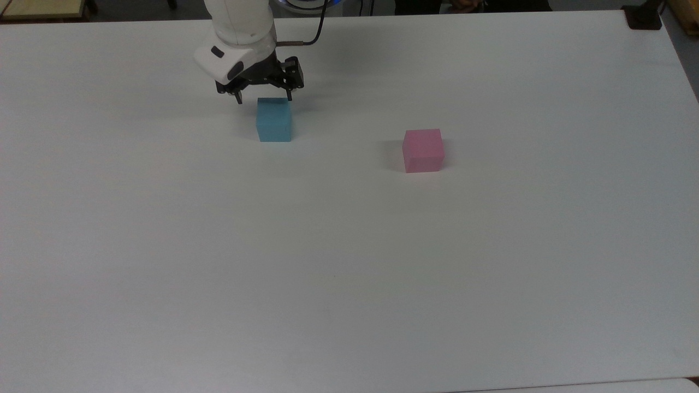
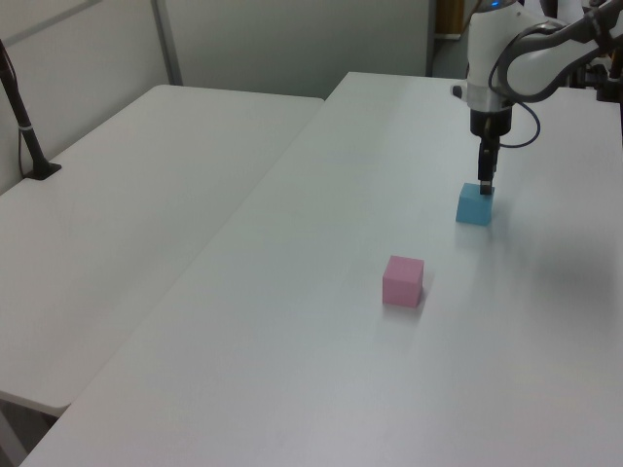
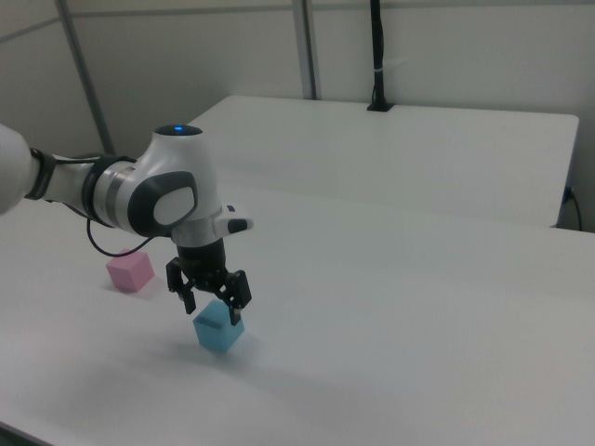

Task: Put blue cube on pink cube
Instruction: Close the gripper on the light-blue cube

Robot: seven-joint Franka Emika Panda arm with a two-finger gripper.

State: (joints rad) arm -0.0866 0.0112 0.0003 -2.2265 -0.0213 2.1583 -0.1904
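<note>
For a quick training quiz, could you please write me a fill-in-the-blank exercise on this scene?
1. The claw hovers over the ____ cube.
2. The claw's fingers are ____.
3. The pink cube rests on the white ____.
4. In the top view, the pink cube lies to the blue cube's ____.

Missing words: blue; open; table; right

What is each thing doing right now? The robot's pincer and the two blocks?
pincer: open, fingers spread just above the blue cube, holding nothing.
blue cube: sitting flat on the table, not gripped.
pink cube: sitting flat on the table, apart from the blue cube, nothing on top.
</note>
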